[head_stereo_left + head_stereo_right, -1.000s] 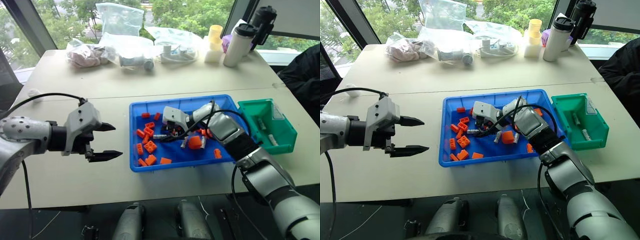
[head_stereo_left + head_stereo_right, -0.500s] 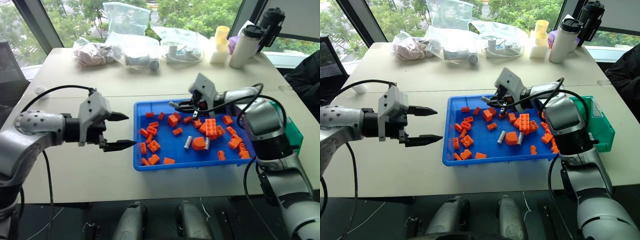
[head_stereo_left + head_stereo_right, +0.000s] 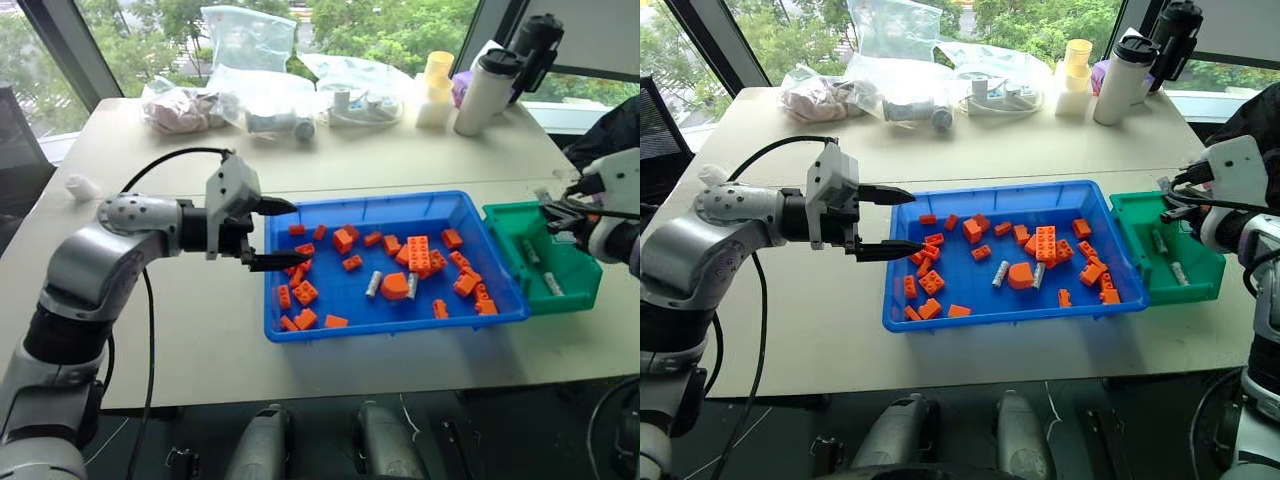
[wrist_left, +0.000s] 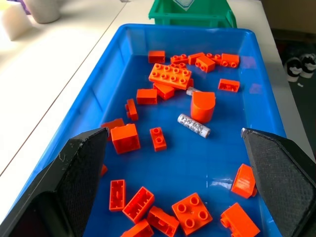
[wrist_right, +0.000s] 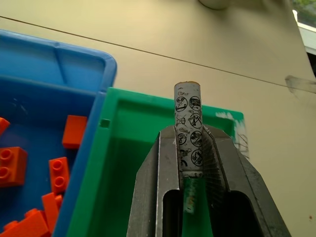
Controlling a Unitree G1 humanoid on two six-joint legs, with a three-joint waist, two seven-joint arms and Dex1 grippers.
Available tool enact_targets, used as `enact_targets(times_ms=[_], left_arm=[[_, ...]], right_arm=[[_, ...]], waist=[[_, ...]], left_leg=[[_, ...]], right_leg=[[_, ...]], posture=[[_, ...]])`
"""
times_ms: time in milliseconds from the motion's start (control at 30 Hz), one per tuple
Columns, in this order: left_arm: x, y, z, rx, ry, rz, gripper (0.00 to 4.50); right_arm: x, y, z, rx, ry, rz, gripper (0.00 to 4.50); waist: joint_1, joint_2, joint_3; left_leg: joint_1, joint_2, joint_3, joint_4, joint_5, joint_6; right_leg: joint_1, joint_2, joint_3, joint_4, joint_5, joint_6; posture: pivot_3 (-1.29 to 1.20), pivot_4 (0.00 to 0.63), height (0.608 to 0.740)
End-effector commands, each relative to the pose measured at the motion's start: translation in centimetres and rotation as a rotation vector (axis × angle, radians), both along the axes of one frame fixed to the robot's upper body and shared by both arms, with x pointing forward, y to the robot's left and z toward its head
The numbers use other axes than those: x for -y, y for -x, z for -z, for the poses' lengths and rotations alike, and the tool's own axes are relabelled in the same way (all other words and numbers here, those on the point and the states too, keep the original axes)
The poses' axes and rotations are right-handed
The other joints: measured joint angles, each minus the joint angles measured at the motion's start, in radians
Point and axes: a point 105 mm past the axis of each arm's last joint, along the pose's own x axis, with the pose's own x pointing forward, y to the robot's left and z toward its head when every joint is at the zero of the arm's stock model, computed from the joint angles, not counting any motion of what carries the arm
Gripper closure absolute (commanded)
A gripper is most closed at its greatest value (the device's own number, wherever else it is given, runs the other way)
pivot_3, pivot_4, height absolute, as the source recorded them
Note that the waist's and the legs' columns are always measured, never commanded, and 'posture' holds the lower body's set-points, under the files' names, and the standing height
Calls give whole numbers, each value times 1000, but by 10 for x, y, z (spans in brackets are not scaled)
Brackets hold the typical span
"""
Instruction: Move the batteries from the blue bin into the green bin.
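Bricks (image 3: 419, 254) of glossy orange plastic, studded on top, lie scattered over the smooth floor of the blue bin (image 3: 395, 329), a shallow rectangular tray with a raised rim on the matte beige counter (image 3: 200, 320). Among them lie two batteries (image 3: 373, 285), short silver-grey cylinders with printed wrap, beside an orange rounded piece (image 3: 395, 287). Over the tray's left rim hangs the left pincer (image 3: 276, 235), its two black pointed fingers spread well apart and holding nothing. Just right of the tray stands the green bin (image 3: 570, 291), smaller and deeper, with more batteries on its floor. Above it the right pincer (image 5: 190, 148) is clamped together on one battery (image 5: 188, 129), which sticks out past the fingertips. Farther back sit crinkled clear bags (image 3: 245, 40) and a white flask (image 3: 479, 91).
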Motion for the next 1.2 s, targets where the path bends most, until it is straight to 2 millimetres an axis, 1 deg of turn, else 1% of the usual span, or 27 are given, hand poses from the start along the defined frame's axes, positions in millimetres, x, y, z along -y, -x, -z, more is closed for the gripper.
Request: enact_targets(times_ms=[33, 233, 267, 300, 333, 367, 467, 500, 533, 600, 667, 700, 733, 767, 800, 833, 867, 900, 967, 1000, 1067, 1100, 1200], left_arm=[[1, -3, -6, 50, -15, 20, 0], [2, -8, -9, 72, -14, 15, 0], [1, -8, -9, 75, -17, 11, 0], [0, -8, -9, 77, -22, 6, 0], [-1, -9, -9, 78, -26, 2, 0], [-2, -9, -9, 79, -30, -2, 0], [-5, -8, -10, 81, -37, -10, 0], [-6, -8, -10, 81, -41, -12, 0], [-7, -7, -10, 82, -46, -15, 0], [-9, -6, -11, 84, -49, -20, 0], [-11, -3, -14, 81, -49, -17, 0], [-11, -1, -14, 72, -54, -7, 0], [-12, 2, -14, 64, -62, 6, 0], [-12, 6, -12, 54, -81, 25, 0], [-13, 8, -11, 47, -94, 37, 0], [-13, 11, -10, 44, -114, 51, 0], [-13, 12, -9, 43, -127, 60, 0], [-14, 13, -9, 44, -134, 62, 0], [-14, 13, -10, 50, -138, 60, 0], [-14, 14, -11, 53, -138, 56, 0], [-14, 17, -10, 52, -139, 51, 0], [-14, 19, -8, 46, -145, 48, 0], [-16, 23, -1, 35, -167, 34, 0]], right_arm=[[6, 7, -7, 34, 32, 18, 4362], [13, 8, 9, -7, 10, 63, 4362], [14, 8, 12, -13, 5, 70, 3907], [15, 7, 14, -19, 1, 79, 3361], [17, 7, 15, -22, -2, 86, 3041], [17, 6, 16, -22, -3, 87, 2551], [16, 3, 16, -25, 5, 71, 1020], [14, 2, 16, -30, 18, 59, 377], [13, 0, 12, -24, 42, 51, 49], [8, -5, 0, 19, 90, 32, 49], [-39, -17, -23, 101, 40, -193, 49], [-67, -18, -28, 103, 15, -337, 49], [-90, -16, -30, 90, 3, -460, 49], [-108, -14, -29, 68, -3, -562, 49], [-119, -12, -27, 53, -7, -623, 49], [-132, -11, -22, 10, 6, -704, 49], [-141, -11, -16, -23, 31, -763, 49], [-148, -14, -12, -47, 55, -793, 49], [-155, -23, -7, -65, 80, -812, 49], [-159, -23, -2, -91, 96, -843, 49], [-168, -20, 10, -161, 144, -923, 49], [-173, -16, 16, -212, 166, -977, 49], [-182, -6, 28, -315, 196, -1074, 49]], waist=[[1, 0, 0], [6, 0, 0], [6, 0, 0], [6, 0, 0], [6, 0, 0], [6, 0, 0], [6, 0, 0], [5, 0, 0], [4, 0, 0], [3, 0, 0], [-3, 1, 0], [-3, 1, 0], [-4, 1, 0], [-5, 1, 0], [-2, 1, 0], [3, 1, 0], [6, 0, 0], [7, 0, 0], [9, 0, 0], [10, 0, 1], [9, 0, 1], [8, 0, 1], [3, 0, 1]], left_leg=[[0, 0, 0, 0, 0, 0], [0, 0, 0, 0, 0, 0], [0, 0, 0, 0, 0, 0], [0, 0, 0, 0, 0, 0], [0, 0, 0, 0, 0, 0], [0, 0, 0, 0, 0, 0], [0, 0, 0, 0, 0, 0], [0, 0, 0, 0, 0, 0], [0, 0, 0, 0, 0, 0], [0, 0, 0, 0, 0, 0], [0, 0, 0, 0, 0, 0], [1, 0, 0, 0, 0, 0], [1, 0, 0, 0, 0, 0], [1, 1, 0, 0, 0, 0], [1, 2, -1, 0, 0, 0], [0, 2, -2, -1, 0, 0], [0, 2, -2, -1, 0, 0], [0, 1, -2, 0, 0, 0], [0, 0, -2, 1, 0, 0], [0, -1, -2, 1, 0, 0], [0, -1, -2, 2, 0, 0], [0, -1, -2, 2, 0, 0], [0, 0, -2, 1, 0, 0]], right_leg=[[0, 0, 0, 0, 0, 0], [0, 0, 0, 0, 0, 0], [0, 0, 0, 0, 0, 0], [0, 0, 0, 0, 0, 0], [0, 0, 0, 0, 0, 0], [0, 0, 0, 0, 0, 0], [0, 0, 0, 0, 0, 0], [0, 0, 0, 0, 0, 0], [0, 0, 0, 0, 0, 0], [0, 0, 0, 0, 0, 0], [0, 0, 0, 0, 0, 0], [0, 0, 1, 0, 0, 0], [0, 1, 1, 0, 0, 0], [0, 2, 1, 0, 0, 0], [0, 3, 0, 0, 0, 0], [0, 3, 0, -1, 0, 0], [1, 3, 0, -1, 0, 0], [1, 2, 0, -1, 0, 0], [2, 1, 0, -1, 0, 0], [2, 0, 0, -1, 0, 0], [2, 0, -1, -1, 0, 0], [2, 0, -1, -2, 0, 0], [1, 0, -1, -1, 0, 0]], posture=[[0, 150, 740], [0, 150, 740], [0, 150, 740], [0, 150, 740], [0, 150, 740], [0, 150, 740], [0, 150, 740], [0, 150, 740], [0, 150, 740], [0, 150, 740], [0, 150, 740], [0, 150, 740], [0, 150, 740], [0, 150, 740], [0, 150, 740], [0, 150, 740], [0, 150, 740], [0, 150, 740], [0, 150, 740], [0, 150, 740], [0, 150, 740], [0, 150, 740], [0, 150, 740]])
